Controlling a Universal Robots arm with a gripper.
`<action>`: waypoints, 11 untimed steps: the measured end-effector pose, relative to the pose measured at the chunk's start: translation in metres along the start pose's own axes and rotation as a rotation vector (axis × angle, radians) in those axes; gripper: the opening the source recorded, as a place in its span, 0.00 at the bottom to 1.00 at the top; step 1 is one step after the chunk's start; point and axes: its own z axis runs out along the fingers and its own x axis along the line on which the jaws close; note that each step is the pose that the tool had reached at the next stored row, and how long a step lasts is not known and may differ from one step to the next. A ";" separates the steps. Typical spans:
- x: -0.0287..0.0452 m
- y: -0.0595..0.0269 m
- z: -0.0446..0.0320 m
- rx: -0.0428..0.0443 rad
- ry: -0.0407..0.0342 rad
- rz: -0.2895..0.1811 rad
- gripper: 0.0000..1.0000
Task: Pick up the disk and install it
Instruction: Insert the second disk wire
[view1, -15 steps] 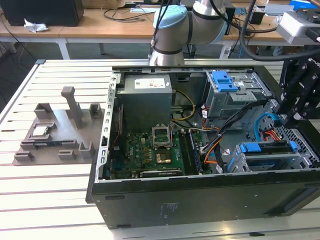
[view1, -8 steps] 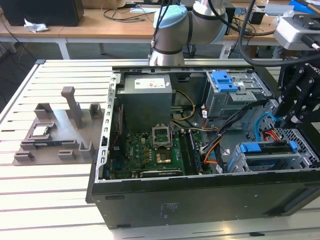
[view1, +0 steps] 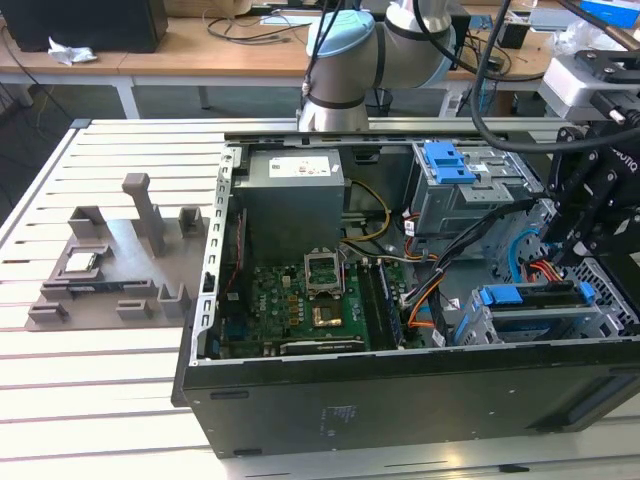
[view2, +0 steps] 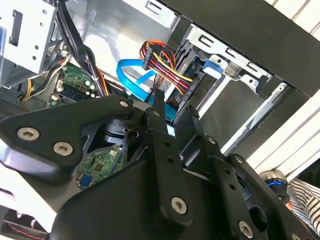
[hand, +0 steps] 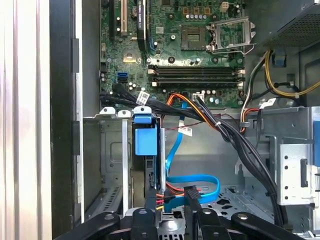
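Pincer: we see the gripper (view2: 171, 112) low over the front corner of the open computer case (view1: 400, 400). Its two black fingers (view2: 159, 135) stand apart and clasp nothing, so it is released.
Disk: the disk (hand: 146, 141) sits on edge in a slot of the metal drive cage (hand: 112, 150), just beside the fingers. In the first wrist view we see mostly the blue end of its frame. In the exterior view it lies in the cage at the exterior view's right, under the gripper.
Cables: a flat blue cable (hand: 195, 180) curls on the case floor close behind the fingers. A black bundle with orange, red and yellow wires (hand: 225, 135) runs past it.
Board: the green motherboard (hand: 190, 55) lies flat further inside the case, its processor socket uncovered.
Bracket: a blue plastic bracket (view1: 448, 160) rests on the upper bay, well apart from the disk.
Power unit: a grey box (view1: 295, 190) fills the far corner of the case.
Table: the slatted white table (view1: 100, 400) carries the case. At the exterior view's left it carries a grey fixture (view1: 150, 260) with a small square chip (view1: 80, 263) on it.
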 end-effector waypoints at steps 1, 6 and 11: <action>0.0000 0.0000 0.0000 0.0000 -0.0006 0.000 0.36; 0.0001 0.0000 0.0001 -0.0001 -0.0053 0.000 0.22; 0.0001 0.0000 0.0000 -0.0001 -0.0091 0.000 0.16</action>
